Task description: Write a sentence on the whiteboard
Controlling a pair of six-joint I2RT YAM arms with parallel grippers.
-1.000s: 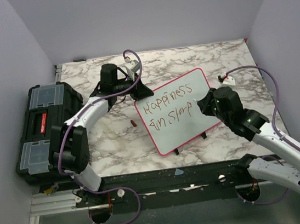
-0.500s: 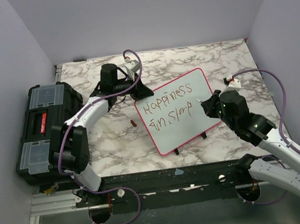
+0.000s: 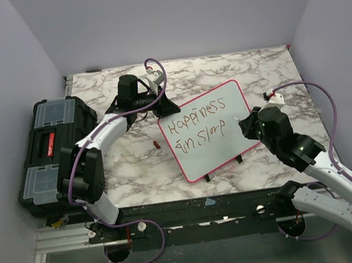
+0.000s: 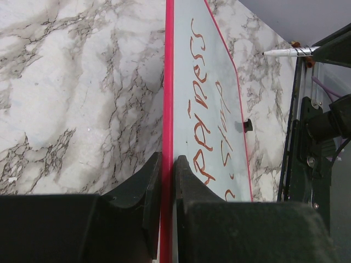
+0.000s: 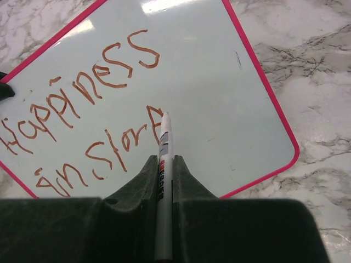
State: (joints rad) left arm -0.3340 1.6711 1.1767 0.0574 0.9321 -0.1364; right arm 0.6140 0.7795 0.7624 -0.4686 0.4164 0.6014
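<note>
The whiteboard [image 3: 228, 134] with its pink-red frame lies tilted mid-table. The sentence [image 3: 201, 125] on it reads "Happiness" over "in Slorp" in red-brown lettering; it also shows in the right wrist view [image 5: 82, 87]. My left gripper [image 4: 166, 161] is shut on the whiteboard's far-left edge [image 4: 167, 82]. My right gripper [image 5: 163, 164] is shut on a white marker [image 5: 163, 148], whose tip sits at the last letter of the second line. In the top view the right gripper [image 3: 245, 125] is at the board's right edge.
A black toolbox [image 3: 52, 151] with clear lid compartments stands at the table's left edge. A small red marker cap [image 3: 156, 146] lies on the marble left of the board. The board's two black feet [image 3: 223, 167] stick out at its near edge. Walls close in on both sides.
My right gripper with the marker has shifted right along the second line and turned a little. The left arm and board have not moved.
</note>
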